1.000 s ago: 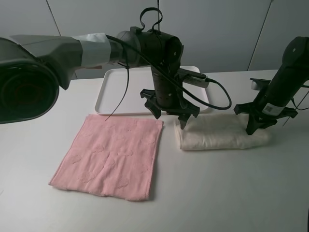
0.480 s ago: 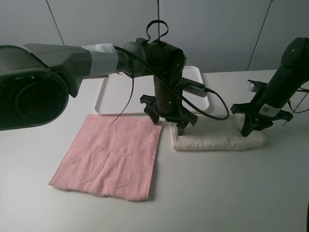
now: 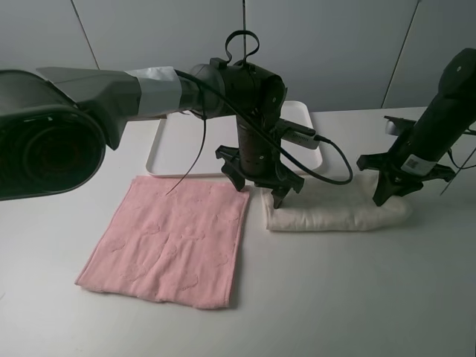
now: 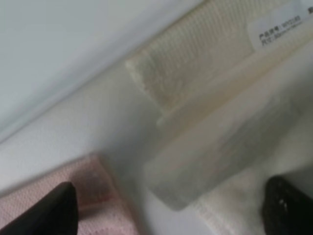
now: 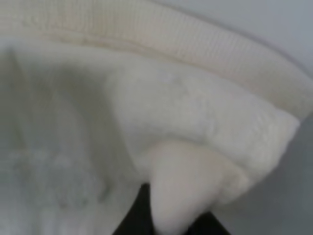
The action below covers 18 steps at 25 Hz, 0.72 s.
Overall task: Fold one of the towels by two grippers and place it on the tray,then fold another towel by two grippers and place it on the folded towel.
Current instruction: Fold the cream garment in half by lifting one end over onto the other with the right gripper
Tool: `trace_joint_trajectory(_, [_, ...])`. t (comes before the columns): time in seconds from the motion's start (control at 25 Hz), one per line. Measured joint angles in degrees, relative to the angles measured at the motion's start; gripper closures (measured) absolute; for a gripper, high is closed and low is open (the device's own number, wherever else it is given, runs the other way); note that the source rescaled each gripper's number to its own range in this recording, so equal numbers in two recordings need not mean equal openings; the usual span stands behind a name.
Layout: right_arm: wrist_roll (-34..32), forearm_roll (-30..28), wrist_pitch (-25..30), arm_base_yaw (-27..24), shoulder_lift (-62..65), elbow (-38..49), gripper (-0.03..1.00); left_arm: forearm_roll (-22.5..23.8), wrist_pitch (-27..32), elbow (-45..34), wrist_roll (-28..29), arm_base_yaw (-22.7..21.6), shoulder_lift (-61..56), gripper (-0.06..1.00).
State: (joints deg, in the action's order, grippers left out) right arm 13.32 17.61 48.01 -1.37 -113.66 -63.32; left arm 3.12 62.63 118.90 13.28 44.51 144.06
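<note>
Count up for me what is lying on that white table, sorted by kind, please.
Towels: 2, a flat pink terry towel and a folded cream terry towel.
Trays: 1, a white rectangular plastic tray, with nothing on it.
Total: 3 things.

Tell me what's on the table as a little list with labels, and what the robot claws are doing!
at the back: white rectangular plastic tray, visible part bare
front left: flat pink terry towel, spread out unfolded on the white table
front right: folded cream terry towel, on the table beside the pink one, not on the tray
left arm: left claw open, at the cream towel's left end
right arm: right claw seems to pinch a fold at its right end
</note>
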Motion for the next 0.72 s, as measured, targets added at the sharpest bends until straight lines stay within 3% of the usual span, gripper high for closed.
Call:
trace_joint_trajectory(0.36, [1.23,9.99,6.11,0.0,6.57,0.0,0.91,0.11,0.0,0.0,-0.23,0.0,0.0,-0.04])
trace_joint_trajectory(0.56, [7.42,22.36,9.76,0.11,6.57,0.11,0.91,0.11,0.0,0.0,-0.91,0.0,0.0,-0.04])
trace_joint_trajectory(0.72, [10.22,27.38,9.86,0.1,6.69,1.68,0.91,0.11,0.0,0.0,-1.02,0.0,0.0,-0.04])
